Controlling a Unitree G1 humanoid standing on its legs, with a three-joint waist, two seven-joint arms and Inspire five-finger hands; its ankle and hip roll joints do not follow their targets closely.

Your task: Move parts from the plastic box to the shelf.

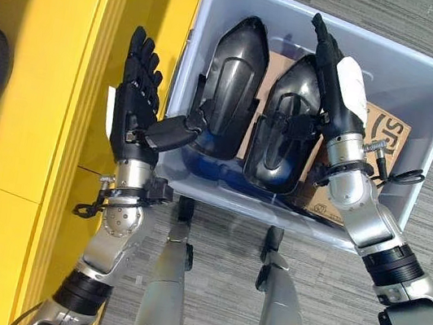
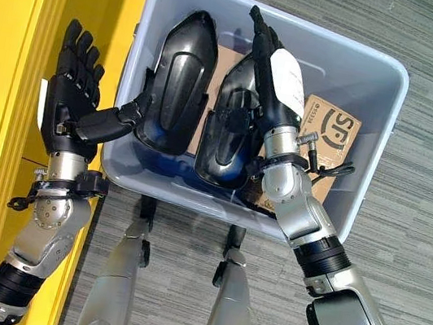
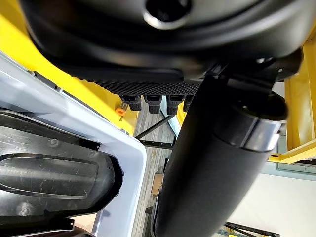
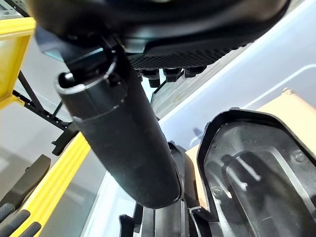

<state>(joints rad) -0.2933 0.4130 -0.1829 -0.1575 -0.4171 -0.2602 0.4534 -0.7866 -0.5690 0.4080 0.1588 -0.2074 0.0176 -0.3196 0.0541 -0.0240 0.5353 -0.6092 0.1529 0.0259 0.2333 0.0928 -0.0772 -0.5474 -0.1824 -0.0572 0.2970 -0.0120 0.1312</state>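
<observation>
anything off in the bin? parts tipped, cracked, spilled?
Nothing stands out. Two black parts lie side by side in the plastic box on cardboard. No cracks or spills show. Left hand and right hand are open.

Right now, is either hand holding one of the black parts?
No. Both the left hand and the right hand are open with straight fingers, and the two black parts lie in the plastic box.
</observation>
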